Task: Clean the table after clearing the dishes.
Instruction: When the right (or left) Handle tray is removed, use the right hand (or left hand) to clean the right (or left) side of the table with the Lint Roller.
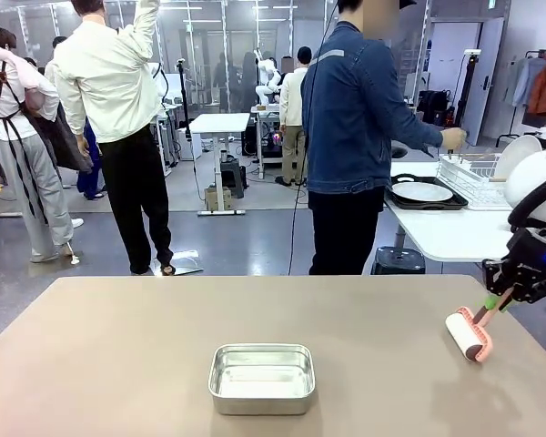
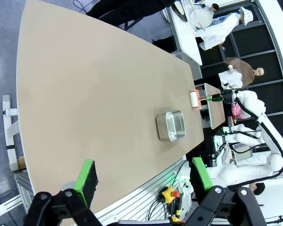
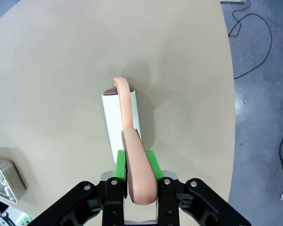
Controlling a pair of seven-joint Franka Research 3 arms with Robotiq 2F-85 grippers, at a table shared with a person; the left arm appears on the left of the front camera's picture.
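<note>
The table point(image 1: 146, 355) still held a steel dish; the right gripper point(image 3: 135, 162), clamped on a lint roller point(image 3: 121, 117), was at its right edge, while the left gripper point(image 2: 144, 181) gaped empty.

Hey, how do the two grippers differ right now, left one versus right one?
The left gripper stands open with nothing between its green pads, well above the table; the right gripper is shut on the pink handle of a lint roller. The left one hangs high over the near edge, while the right one is low at the table's right side, roller down on the top. Both are black with green pads.
</note>
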